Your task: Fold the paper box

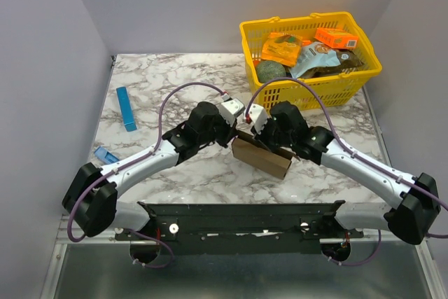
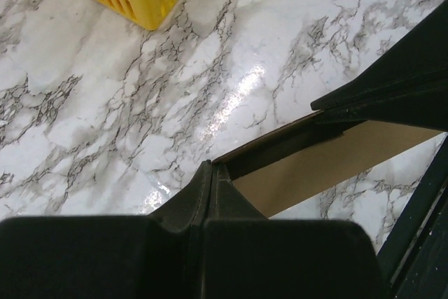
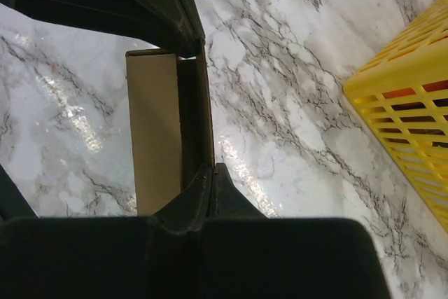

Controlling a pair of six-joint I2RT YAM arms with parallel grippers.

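The paper box is a plain brown cardboard carton, partly formed, in the middle of the marble table. It hangs between both grippers. My left gripper is shut on its left top edge; the left wrist view shows the jaws pressed together on the thin wall of the box. My right gripper is shut on the same top edge from the right; in the right wrist view the jaws clamp the wall of the box. The other arm's fingers grip the far end.
A yellow basket with orange packets and other goods stands at the back right, close behind the right arm. A thin blue strip and a small blue piece lie at the left. A black rail runs along the near edge.
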